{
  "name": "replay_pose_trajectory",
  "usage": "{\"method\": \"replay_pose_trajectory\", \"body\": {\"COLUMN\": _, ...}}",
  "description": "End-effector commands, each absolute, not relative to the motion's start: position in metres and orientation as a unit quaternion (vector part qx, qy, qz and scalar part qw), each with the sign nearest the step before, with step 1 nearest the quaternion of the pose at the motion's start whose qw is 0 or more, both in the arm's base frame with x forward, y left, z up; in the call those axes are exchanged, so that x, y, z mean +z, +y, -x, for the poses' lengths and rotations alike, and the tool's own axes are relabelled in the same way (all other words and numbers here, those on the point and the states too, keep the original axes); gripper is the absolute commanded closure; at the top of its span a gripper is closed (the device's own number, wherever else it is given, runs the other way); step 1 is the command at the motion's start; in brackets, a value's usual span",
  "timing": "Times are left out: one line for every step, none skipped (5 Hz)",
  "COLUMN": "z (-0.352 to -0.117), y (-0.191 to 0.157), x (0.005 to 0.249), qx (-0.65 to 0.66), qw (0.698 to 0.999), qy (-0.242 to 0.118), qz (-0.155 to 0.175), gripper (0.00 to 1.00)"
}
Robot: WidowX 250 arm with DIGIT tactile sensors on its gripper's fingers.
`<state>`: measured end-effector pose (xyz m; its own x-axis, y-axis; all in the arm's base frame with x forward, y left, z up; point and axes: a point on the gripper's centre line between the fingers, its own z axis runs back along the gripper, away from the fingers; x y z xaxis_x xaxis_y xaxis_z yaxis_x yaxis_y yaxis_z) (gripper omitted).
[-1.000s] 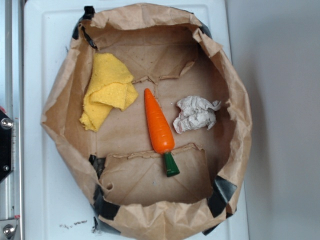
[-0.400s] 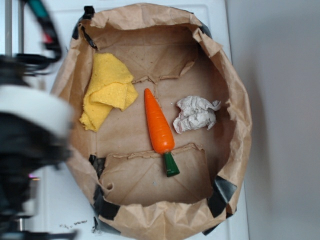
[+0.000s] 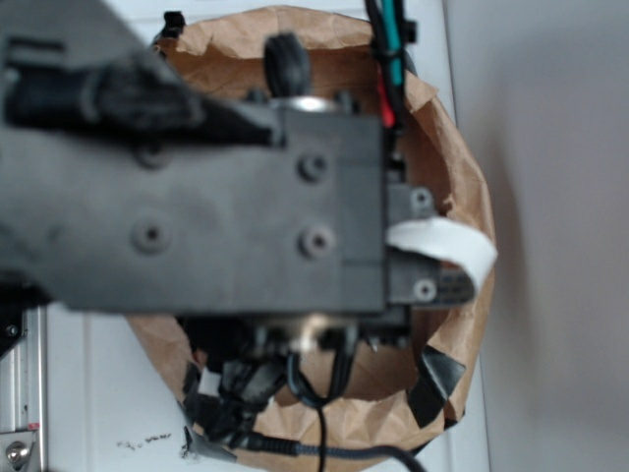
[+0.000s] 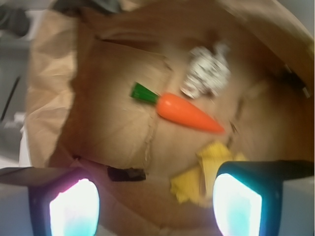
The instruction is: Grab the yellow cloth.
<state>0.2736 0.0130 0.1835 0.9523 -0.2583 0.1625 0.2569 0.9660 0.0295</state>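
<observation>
Wrist view, nearest first: your gripper (image 4: 157, 204) fills the bottom edge, its two fingers (image 4: 74, 209) glowing at 7 and 5 o'clock with a wide gap between them and nothing held. The yellow cloth (image 4: 202, 172) lies just past the gap, toward 5 o'clock, its right side hidden behind the right-hand finger; you cannot tell from this picture whether the finger touches it. Beyond the cloth, near the centre, the carrot (image 4: 189, 113) lies on the floor of the paper bag (image 4: 47, 83), orange tip pointing to 4 o'clock and green stem to 10 o'clock. Cloth and carrot sit close together but apart. Farther on, at 1 o'clock, the paper wad (image 4: 206, 73) rests just beside the thick end of the carrot. The bag's crumpled walls ring all three items, with a strip of black tape (image 4: 127, 173) at 7 o'clock on the near wall. This picture is blurred, so fine edges are uncertain.

Exterior view: the arm (image 3: 197, 187) sits close to the lens and blocks most of the bag (image 3: 452, 177); cloth, carrot and wad are all hidden. Only parts of the bag's rim and inside show, on a white board (image 3: 108, 383), with cables (image 3: 319, 433) trailing at 6 o'clock.
</observation>
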Motion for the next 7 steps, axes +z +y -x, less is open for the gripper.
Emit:
{"method": "replay_pose_trajectory", "body": {"z": -0.201, "y": 0.058, "x": 0.203, "qx": -0.196, "qw": 0.972, "qy": -0.125, "qz": -0.029, "gripper": 0.0}}
{"method": "replay_pose_trajectory", "body": {"z": -0.201, "y": 0.058, "x": 0.203, "qx": -0.196, "qw": 0.972, "qy": -0.125, "qz": -0.029, "gripper": 0.0}}
{"method": "replay_pose_trajectory", "body": {"z": -0.201, "y": 0.058, "x": 0.203, "qx": -0.196, "qw": 0.972, "qy": -0.125, "qz": -0.029, "gripper": 0.0}}
{"method": "replay_pose_trajectory", "body": {"z": -0.201, "y": 0.058, "x": 0.203, "qx": -0.196, "qw": 0.972, "qy": -0.125, "qz": -0.029, "gripper": 0.0}}
{"method": "replay_pose_trajectory", "body": {"z": -0.201, "y": 0.058, "x": 0.203, "qx": -0.196, "qw": 0.972, "qy": -0.125, "qz": -0.029, "gripper": 0.0}}
{"method": "replay_pose_trajectory", "body": {"z": -0.217, "y": 0.053, "x": 0.184, "qx": -0.182, "qw": 0.976, "qy": -0.112, "qz": -0.044, "gripper": 0.0}}
{"method": "replay_pose_trajectory", "body": {"z": -0.237, "y": 0.056, "x": 0.17, "qx": -0.139, "qw": 0.984, "qy": -0.107, "qz": -0.041, "gripper": 0.0}}
